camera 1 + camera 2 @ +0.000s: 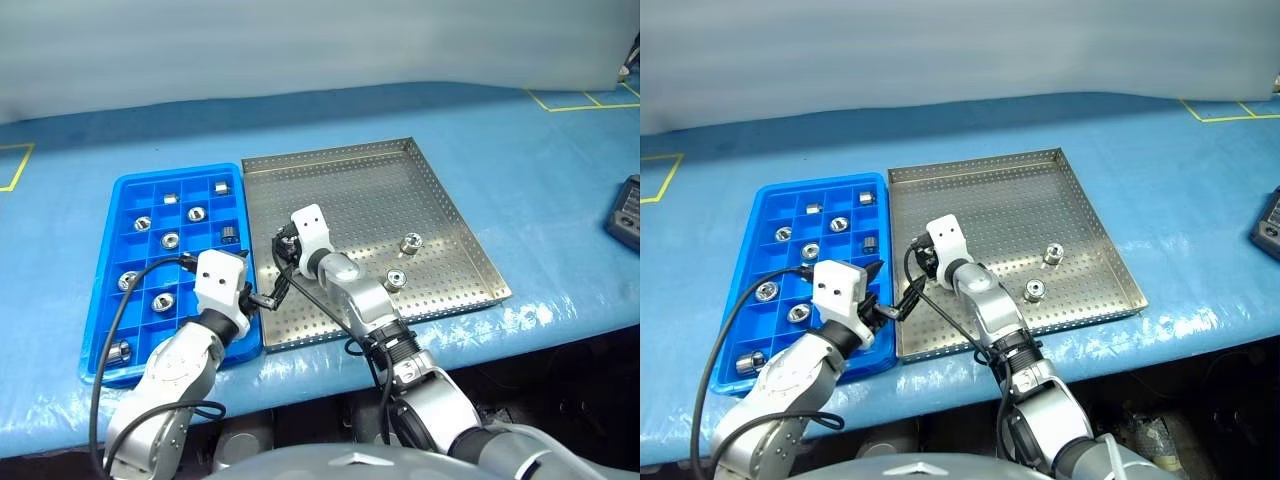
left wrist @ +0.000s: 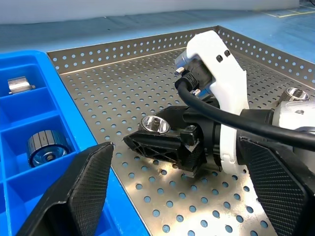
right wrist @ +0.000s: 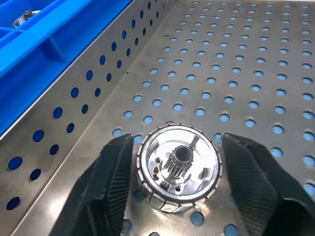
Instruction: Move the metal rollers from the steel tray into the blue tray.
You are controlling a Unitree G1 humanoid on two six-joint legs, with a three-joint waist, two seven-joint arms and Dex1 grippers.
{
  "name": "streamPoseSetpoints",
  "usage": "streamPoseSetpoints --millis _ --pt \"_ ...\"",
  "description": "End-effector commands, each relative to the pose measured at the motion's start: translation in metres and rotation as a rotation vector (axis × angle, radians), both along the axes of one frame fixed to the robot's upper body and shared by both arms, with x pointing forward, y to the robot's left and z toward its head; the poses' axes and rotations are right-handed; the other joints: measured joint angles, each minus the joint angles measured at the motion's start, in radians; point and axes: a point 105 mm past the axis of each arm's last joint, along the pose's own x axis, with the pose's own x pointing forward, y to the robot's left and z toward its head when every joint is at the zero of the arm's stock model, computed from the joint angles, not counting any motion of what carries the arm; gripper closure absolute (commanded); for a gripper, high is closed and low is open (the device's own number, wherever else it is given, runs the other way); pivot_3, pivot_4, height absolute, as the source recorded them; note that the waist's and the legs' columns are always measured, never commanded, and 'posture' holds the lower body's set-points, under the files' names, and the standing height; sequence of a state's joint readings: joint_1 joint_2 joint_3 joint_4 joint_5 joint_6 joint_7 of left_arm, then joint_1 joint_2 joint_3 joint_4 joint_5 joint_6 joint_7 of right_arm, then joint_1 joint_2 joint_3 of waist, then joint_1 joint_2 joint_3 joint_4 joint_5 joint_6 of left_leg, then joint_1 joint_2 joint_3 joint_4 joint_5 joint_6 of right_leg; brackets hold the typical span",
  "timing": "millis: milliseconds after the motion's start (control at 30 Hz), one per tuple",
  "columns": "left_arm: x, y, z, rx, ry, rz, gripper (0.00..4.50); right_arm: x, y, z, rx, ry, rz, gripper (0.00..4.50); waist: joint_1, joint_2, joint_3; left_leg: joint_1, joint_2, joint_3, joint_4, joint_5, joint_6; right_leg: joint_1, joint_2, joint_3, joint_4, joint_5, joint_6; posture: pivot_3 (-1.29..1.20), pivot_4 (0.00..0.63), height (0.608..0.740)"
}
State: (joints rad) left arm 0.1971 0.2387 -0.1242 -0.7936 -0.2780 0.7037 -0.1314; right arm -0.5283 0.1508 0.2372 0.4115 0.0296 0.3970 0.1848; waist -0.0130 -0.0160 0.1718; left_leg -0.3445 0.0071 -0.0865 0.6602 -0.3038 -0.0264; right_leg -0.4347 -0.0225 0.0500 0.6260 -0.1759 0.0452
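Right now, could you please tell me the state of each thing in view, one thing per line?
Left gripper: open, holding nothing, by the blue tray's edge.
Right gripper: fingers either side of one roller, one finger touching, the other a little apart.
That roller: standing on the steel tray.
Steel tray: two more rollers inside.
Blue tray: several compartments filled, others empty.

A long counter point(image 1: 520, 160) covered in a glossy, wrinkled blue sheet spans the scene. Yellow tape lines point(image 1: 565, 100) mark its far right corner and left edge. Behind it rises a plain pale grey wall point(image 1: 300, 40). A dark device point(image 1: 625, 212) lies at the right edge.
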Motion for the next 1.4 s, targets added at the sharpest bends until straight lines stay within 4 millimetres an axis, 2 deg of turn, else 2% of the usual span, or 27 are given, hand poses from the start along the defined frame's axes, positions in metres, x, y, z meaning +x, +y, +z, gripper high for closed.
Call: streamPoseSetpoints --millis 33,67,167,400,533,700,900,1167,1400 --pt "-0.002 -0.003 0.016 -0.015 -0.069 -0.006 0.0 -0.001 0.008 0.011 0.035 -0.027 0.015 2.6 0.0 0.0 0.0 0.0 0.0 0.0 0.0 0.0 0.0 0.0 0.0 0.0 0.0 0.0 0.0 0.13 0.15 0.74" --pt "-0.002 -0.002 0.016 -0.019 -0.069 0.002 0.0 -0.001 0.009 0.012 0.036 -0.029 0.015 2.79 0.0 0.0 0.0 0.0 0.0 0.0 0.0 0.0 0.0 0.0 0.0 0.0 0.0 0.0 0.0 0.13 0.15 0.74" --pt "0.0 0.004 0.017 -0.031 -0.079 0.06 0.0 0.0 0.01 0.02 0.04 -0.059 0.02 2.78 0.001 0.0 0.0 0.0 0.0 0.0 0.0 0.0 0.0 0.0 0.0 0.0 0.0 0.0 0.0 0.15 0.15 0.74" --pt "0.001 0.039 0.026 0.006 -0.137 0.242 0.0 0.01 0.016 0.073 0.069 -0.234 0.021 2.78 0.002 0.0 0.0 -0.001 0.0 0.0 0.0 0.0 0.0 -0.002 0.0 0.0 0.001 0.0 0.0 0.19 0.15 0.74" --pt "-0.007 0.057 0.027 0.026 -0.14 0.312 0.0 0.0 0.037 0.112 0.137 -0.323 0.134 2.78 0.006 0.0 0.0 -0.002 0.0 0.0 0.0 0.0 0.0 -0.002 0.0 0.0 0.001 0.0 0.0 0.23 0.15 0.74" --pt "-0.018 0.072 0.03 0.031 -0.153 0.397 0.0 -0.022 0.07 0.136 0.181 -0.357 0.315 2.78 0.019 0.0 0.0 -0.003 0.0 0.0 -0.003 0.0 0.0 -0.005 0.0 -0.001 0.001 0.002 0.0 0.28 0.15 0.74" --pt "-0.035 0.082 0.033 0.043 -0.159 0.479 0.0 -0.041 0.1 0.132 0.185 -0.333 0.45 2.78 0.057 0.0 0.0 -0.004 0.0 -0.001 -0.004 0.0 0.0 -0.007 0.0 -0.002 0.001 0.0 -0.004 0.37 0.15 0.74" --pt "-0.051 0.082 0.029 0.035 -0.139 0.543 0.0 -0.056 0.12 0.119 0.191 -0.272 0.556 2.78 0.11 0.0 0.0 -0.004 0.0 -0.001 -0.004 0.0 -0.001 -0.007 0.0 -0.002 0.001 -0.002 -0.003 0.48 0.15 0.74" --pt "-0.058 0.082 0.025 0.033 -0.128 0.572 0.0 -0.065 0.133 0.097 0.163 -0.196 0.611 2.78 0.152 0.0 0.0 -0.005 0.001 -0.001 -0.004 0.0 -0.001 -0.008 0.0 -0.003 0.001 -0.003 -0.004 0.52 0.15 0.74"
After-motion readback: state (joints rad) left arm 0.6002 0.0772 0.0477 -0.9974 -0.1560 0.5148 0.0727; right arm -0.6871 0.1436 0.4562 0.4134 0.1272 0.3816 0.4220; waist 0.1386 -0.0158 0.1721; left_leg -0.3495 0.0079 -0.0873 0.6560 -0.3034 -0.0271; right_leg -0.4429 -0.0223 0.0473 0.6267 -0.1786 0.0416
